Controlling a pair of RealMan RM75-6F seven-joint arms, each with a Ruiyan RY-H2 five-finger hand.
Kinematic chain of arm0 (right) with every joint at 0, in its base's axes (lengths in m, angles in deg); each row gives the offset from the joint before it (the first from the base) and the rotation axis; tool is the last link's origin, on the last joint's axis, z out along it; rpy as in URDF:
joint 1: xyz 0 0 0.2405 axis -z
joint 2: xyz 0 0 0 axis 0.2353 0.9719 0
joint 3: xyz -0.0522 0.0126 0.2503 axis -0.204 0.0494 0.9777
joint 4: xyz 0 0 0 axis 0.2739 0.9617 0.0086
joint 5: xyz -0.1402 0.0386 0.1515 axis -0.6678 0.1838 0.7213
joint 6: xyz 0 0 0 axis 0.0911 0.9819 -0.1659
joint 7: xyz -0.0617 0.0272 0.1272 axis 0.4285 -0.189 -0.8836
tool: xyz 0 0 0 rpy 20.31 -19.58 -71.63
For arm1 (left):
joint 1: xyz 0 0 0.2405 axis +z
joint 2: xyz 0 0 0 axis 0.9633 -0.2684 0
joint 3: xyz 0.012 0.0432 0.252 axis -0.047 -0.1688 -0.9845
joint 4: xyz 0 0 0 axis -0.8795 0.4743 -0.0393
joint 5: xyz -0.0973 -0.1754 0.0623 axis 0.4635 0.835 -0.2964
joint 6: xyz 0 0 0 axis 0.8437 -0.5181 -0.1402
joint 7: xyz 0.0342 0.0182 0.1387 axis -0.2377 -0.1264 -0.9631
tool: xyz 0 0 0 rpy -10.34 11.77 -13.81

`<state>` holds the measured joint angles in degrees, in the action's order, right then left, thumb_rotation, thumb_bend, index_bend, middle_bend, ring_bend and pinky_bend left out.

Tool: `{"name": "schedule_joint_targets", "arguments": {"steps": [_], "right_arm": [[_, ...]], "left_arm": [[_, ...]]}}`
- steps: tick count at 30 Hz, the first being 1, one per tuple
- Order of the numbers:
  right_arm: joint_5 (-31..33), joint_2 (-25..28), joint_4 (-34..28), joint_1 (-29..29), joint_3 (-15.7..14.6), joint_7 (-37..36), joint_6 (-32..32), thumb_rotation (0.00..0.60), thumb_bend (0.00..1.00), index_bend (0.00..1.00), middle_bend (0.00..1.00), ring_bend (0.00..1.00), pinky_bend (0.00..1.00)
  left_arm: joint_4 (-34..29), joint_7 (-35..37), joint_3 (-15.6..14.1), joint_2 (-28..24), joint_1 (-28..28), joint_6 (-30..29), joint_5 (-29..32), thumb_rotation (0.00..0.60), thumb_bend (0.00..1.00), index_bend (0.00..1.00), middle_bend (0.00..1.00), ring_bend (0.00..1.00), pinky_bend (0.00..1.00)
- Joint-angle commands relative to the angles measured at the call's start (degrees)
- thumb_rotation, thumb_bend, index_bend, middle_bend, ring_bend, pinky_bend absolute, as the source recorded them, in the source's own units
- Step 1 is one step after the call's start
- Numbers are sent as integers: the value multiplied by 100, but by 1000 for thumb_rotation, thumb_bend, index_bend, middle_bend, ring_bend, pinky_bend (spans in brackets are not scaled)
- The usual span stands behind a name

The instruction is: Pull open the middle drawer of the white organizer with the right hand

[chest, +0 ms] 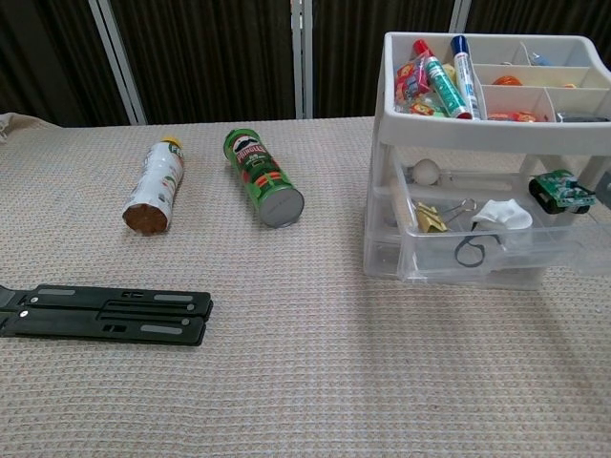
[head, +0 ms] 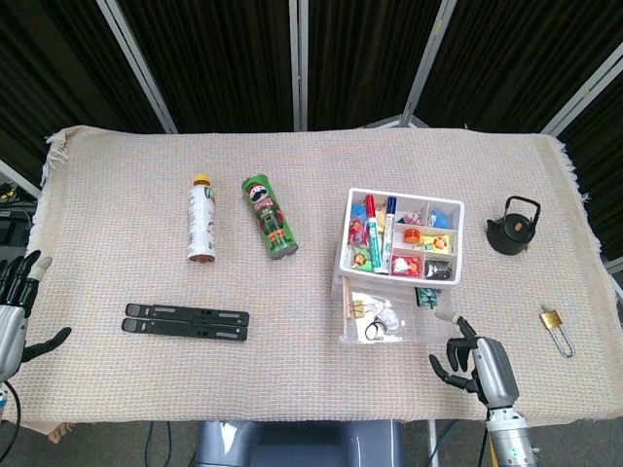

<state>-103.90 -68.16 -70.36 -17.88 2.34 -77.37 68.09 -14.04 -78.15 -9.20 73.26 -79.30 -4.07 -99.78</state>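
right hand point(head: 474, 362) fingers curled, holding nothing, just beside the pulled-out middle drawer point(head: 389, 321) of white organizer point(head: 401, 243)

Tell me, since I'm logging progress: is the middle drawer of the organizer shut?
No, the middle drawer sticks out from the white organizer, its clips and bits exposed.

The white organizer point(head: 404, 238) has a clear middle drawer point(chest: 482, 250), and in its top tray lie markers with red and blue caps point(head: 380, 208). At its 9 o'clock lie a green Pringles can point(head: 270, 216) and a white bottle with an orange cap point(head: 201, 217). The beige woven tablecloth point(head: 127, 175) also carries a black folded stand point(head: 186, 322), a black teapot point(head: 513, 226) and a brass padlock point(head: 553, 320).
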Motion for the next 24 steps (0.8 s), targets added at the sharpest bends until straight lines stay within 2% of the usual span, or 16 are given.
{"name": "schedule_joint_targets", "arguments": {"steps": [1, 5, 11, 20, 24], "right_arm": [[-45, 12, 4, 19, -23, -2, 31, 600, 245, 196, 802, 809, 686], [-194, 36, 37, 87, -122, -18, 127, 600, 241, 115, 802, 809, 685], [-424, 208, -66, 191, -248, -120, 310, 600, 181, 113, 798, 809, 686], [-821, 779, -687, 285, -149, -33, 791, 600, 153, 136, 799, 809, 685], [-828, 1063, -1063, 263, -6, 212, 857, 600, 85, 206, 812, 818, 691]], "left_arm": [[1, 5, 4, -1, 0, 3, 8, 600, 0, 0, 0, 0, 0], [6, 4, 7, -3, -2, 4, 13, 600, 0, 0, 0, 0, 0], [11, -7, 10, 2, 1, -8, 10, 600, 0, 0, 0, 0, 0], [-1, -29, 19, 4, 9, -31, 13, 600, 0, 0, 0, 0, 0], [-1, -32, 17, 2, 10, -34, 5, 600, 0, 0, 0, 0, 0]]}}
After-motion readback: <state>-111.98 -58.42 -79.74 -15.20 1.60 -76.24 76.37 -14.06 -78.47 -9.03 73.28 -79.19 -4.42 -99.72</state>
